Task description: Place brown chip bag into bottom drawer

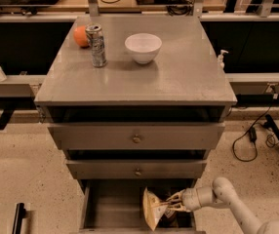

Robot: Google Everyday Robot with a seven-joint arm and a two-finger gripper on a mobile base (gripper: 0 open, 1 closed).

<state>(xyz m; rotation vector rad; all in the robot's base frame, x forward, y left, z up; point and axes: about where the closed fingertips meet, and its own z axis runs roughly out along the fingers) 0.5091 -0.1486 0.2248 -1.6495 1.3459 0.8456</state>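
A grey metal cabinet (136, 138) fills the middle of the view, its flat tabletop (178, 79) above three drawers. The two upper drawers with small round knobs are shut, while the bottom drawer (108, 206) is pulled out, showing its plain grey floor and side walls. The robot's pale arm (227, 199) reaches in from the lower right, and the gripper (172, 204) sits inside the right half of the open drawer. Its jaws are opening at the right edge of the brown chip bag (151, 209), which stands tilted in the drawer with its cream-yellow side facing out; whether the bag touches the drawer floor cannot be told. On the tabletop, a white bowl (143, 48) sits near the middle of the far edge, a soda can (97, 45) stands to its left, and an orange (81, 36) lies just behind the can by the far left corner.
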